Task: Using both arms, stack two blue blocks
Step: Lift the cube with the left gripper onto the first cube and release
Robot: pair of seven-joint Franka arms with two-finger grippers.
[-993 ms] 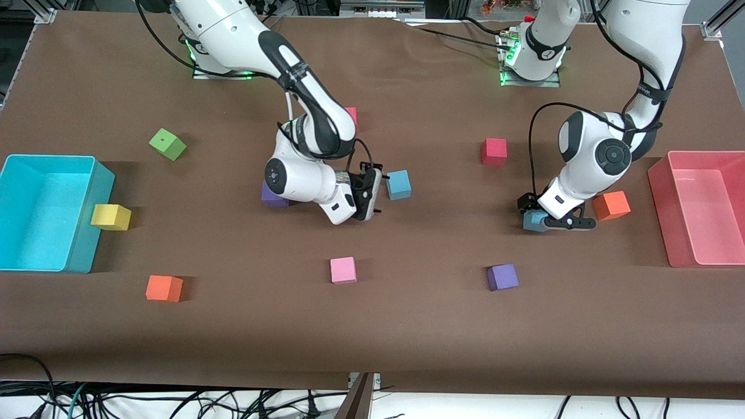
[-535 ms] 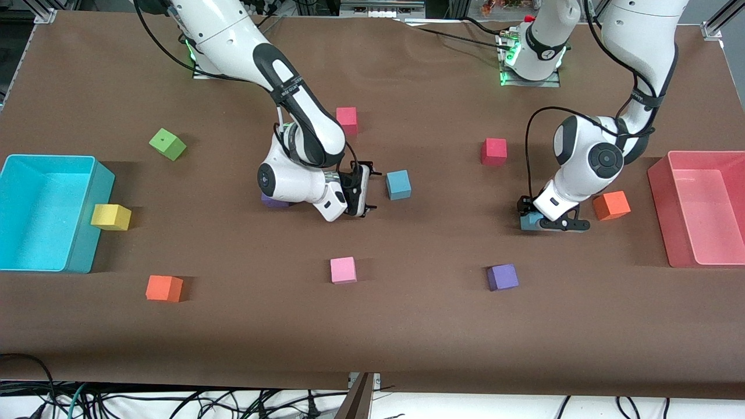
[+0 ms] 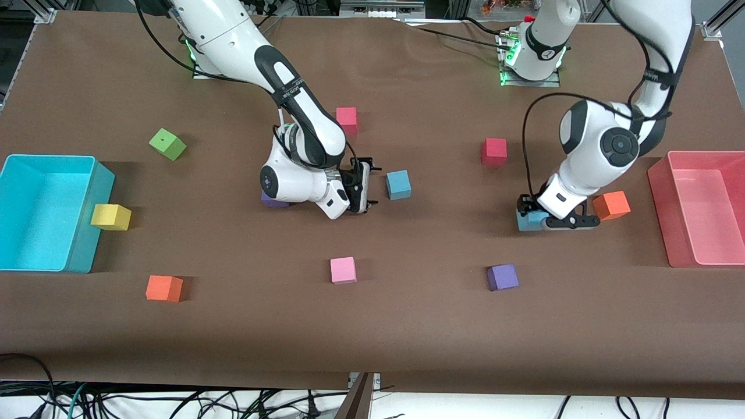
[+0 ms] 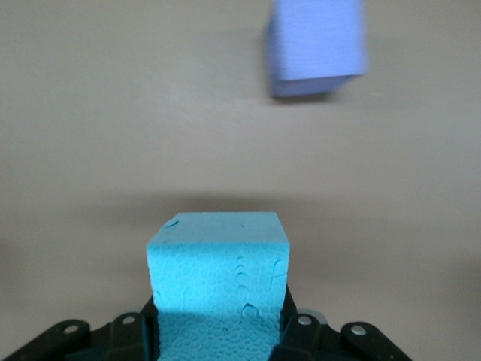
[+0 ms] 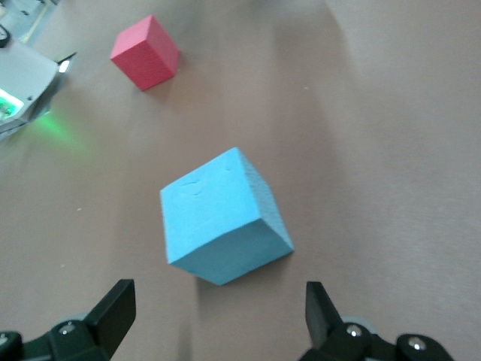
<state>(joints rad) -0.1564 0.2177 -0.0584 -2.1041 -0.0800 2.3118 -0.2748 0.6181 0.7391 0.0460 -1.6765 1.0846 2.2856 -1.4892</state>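
One blue block (image 3: 398, 184) lies on the table near the middle. My right gripper (image 3: 371, 186) is low beside it, on the side toward the right arm's end, open and empty. In the right wrist view the block (image 5: 222, 218) lies ahead of the open right gripper (image 5: 218, 316), clear of both fingers. My left gripper (image 3: 531, 221) is shut on the second blue block (image 3: 525, 222), lifted above the table toward the left arm's end. In the left wrist view this block (image 4: 218, 278) fills the left gripper (image 4: 218, 331).
An orange cube (image 3: 611, 205) sits right beside the left gripper, with a pink bin (image 3: 675, 233) past it. A purple cube (image 3: 503, 277), pink cube (image 3: 343, 270), two red cubes (image 3: 493, 151) (image 3: 347, 120) and a half-hidden purple cube (image 3: 273, 201) lie around. A cyan bin (image 3: 87, 233) stands at the right arm's end.
My right gripper has come down a little beside the middle blue block. The left arm's wrist has risen and turned, with the held block shifted slightly toward the table's middle.
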